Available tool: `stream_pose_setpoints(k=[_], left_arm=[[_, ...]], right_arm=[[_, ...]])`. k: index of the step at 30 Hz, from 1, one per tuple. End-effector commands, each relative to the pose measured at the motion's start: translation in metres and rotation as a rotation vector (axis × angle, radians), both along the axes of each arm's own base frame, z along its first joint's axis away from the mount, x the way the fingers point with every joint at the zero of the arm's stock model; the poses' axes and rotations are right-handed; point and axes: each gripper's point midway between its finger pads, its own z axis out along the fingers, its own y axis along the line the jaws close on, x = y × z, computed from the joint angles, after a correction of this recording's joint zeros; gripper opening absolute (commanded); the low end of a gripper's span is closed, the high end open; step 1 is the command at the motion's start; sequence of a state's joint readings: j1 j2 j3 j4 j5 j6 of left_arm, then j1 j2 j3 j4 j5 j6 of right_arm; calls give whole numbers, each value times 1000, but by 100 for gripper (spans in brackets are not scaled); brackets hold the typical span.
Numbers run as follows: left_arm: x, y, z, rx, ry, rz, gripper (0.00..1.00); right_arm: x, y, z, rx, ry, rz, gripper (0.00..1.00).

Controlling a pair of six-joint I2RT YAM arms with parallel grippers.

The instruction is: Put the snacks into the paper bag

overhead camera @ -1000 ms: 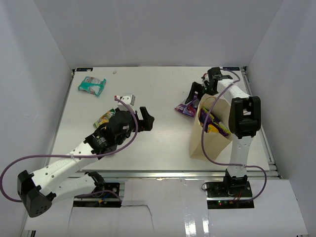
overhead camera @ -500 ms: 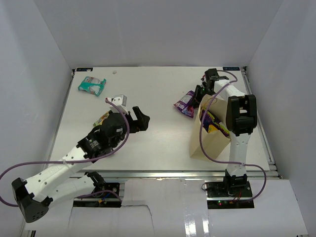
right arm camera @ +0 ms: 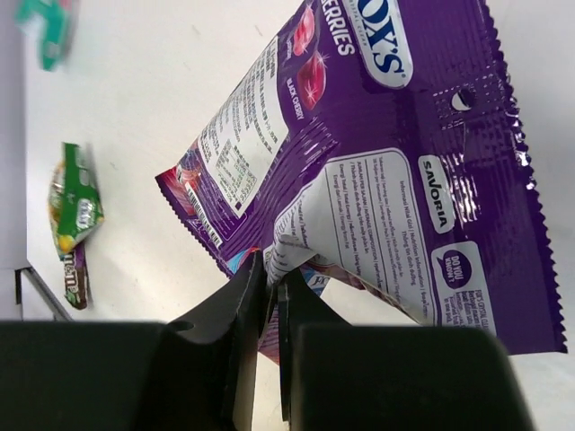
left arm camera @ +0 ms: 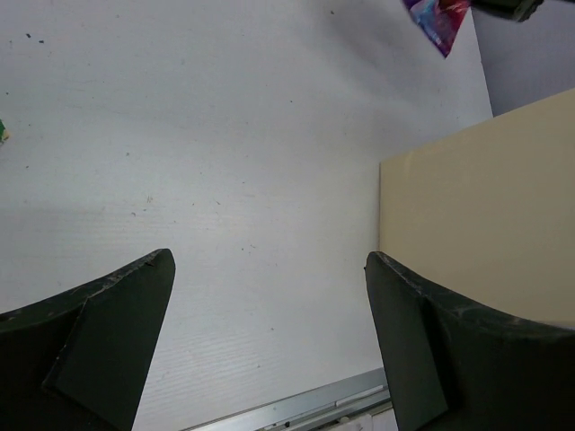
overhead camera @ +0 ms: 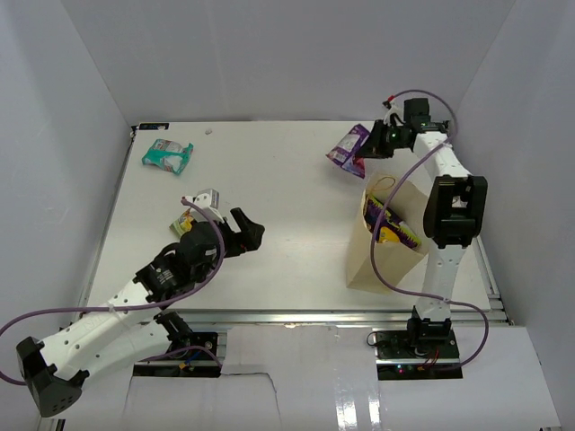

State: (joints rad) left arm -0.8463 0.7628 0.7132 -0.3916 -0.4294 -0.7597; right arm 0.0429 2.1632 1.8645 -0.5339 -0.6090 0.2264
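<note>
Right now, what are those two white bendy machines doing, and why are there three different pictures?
They are a left robot arm and a right robot arm, bolted to a white table. Each ends in a two-finger pincher. The wide picture comes from a camera up above. The other two come from small cameras on the wrists. The right gripper pinches a shiny purple sweets packet, held up beyond the tan paper bag, which has yellow and purple packets inside. The left gripper is open and holds nothing. On the table lie a teal-and-white packet and a green-yellow packet.
</note>
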Motion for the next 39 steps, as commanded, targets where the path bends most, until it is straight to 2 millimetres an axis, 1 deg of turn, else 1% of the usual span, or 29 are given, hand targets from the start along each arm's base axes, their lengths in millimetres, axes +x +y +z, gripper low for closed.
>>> stream_pose_setpoints(k=[1, 2, 3, 6, 7, 9, 10, 12, 13, 14, 15, 16, 17, 18, 19, 20, 21, 22, 23, 24, 25, 26, 27, 31, 32, 35, 36, 37, 39], left_arm=[[-3, 0, 0, -39, 9, 1, 98], [-3, 0, 0, -39, 9, 1, 98], [-4, 1, 0, -44, 7, -1, 98], [-6, 1, -1, -54, 10, 0, 98], [-6, 3, -3, -55, 12, 6, 98], [-7, 4, -5, -69, 23, 21, 98], [-7, 6, -6, -74, 25, 29, 98], [-8, 7, -9, -81, 37, 37, 98], [-9, 8, -9, -83, 38, 41, 98], [-9, 9, -8, -85, 40, 46, 98], [-9, 10, -8, -93, 45, 53, 98], [-10, 12, -10, -86, 55, 63, 98], [-11, 14, -9, -92, 58, 73, 98], [-13, 18, -13, -83, 74, 84, 98], [-13, 20, -14, -98, 90, 106, 98], [-13, 26, -14, -102, 91, 138, 98], [-14, 30, -15, -107, 104, 164, 98], [-17, 43, -25, -110, 148, 239, 98], [-21, 46, -29, -118, 180, 261, 98], [-26, 61, -36, -86, 207, 320, 98], [-28, 68, -37, -124, 231, 376, 98], [-31, 75, -39, -129, 242, 411, 98], [-35, 86, -40, -118, 244, 449, 98], [-38, 94, -30, -158, 218, 470, 98], [-39, 95, -30, -154, 218, 467, 98], [-40, 94, -28, -153, 220, 457, 98], [-40, 94, -29, -150, 224, 452, 98], [-41, 92, -30, -149, 231, 443, 98], [-41, 90, -29, -141, 233, 431, 98]], right_arm=[[13, 6, 143, 93, -454, 170, 8], [9, 8, 160, 93, -506, 199, 8], [8, -6, 184, 86, -569, 188, 8], [2, -17, 219, 65, -672, 192, 8], [-6, -22, 243, 47, -738, 194, 8], [-16, -28, 266, 24, -804, 191, 8], [-30, -30, 289, 12, -866, 194, 8], [-44, -38, 303, -7, -907, 196, 8], [-65, -40, 323, -15, -955, 208, 8], [-75, -42, 322, -22, -962, 215, 8], [-86, -44, 326, -42, -992, 229, 8], [-115, -47, 345, -66, -1050, 239, 8], [-126, -49, 335, -81, -1038, 243, 8], [-138, -51, 334, -135, -1087, 269, 8], [-167, -55, 348, -185, -1154, 264, 8], [-179, -59, 346, -215, -1176, 263, 8], [-184, -63, 329, -221, -1151, 260, 8], [-205, -67, 332, -251, -1176, 262, 8], [-212, -68, 333, -274, -1204, 272, 8], [-226, -65, 325, -276, -1169, 284, 8], [-234, -62, 322, -315, -1209, 343, 8], [-241, -60, 319, -323, -1209, 361, 8], [-251, -57, 313, -324, -1203, 369, 8], [-261, -60, 316, -403, -1246, 355, 8], [-267, -59, 312, -416, -1238, 359, 8], [-271, -62, 305, -449, -1226, 349, 8], [-275, -62, 304, -465, -1232, 346, 8], [-278, -62, 296, -462, -1214, 354, 8], [-285, -58, 290, -467, -1225, 382, 8]])
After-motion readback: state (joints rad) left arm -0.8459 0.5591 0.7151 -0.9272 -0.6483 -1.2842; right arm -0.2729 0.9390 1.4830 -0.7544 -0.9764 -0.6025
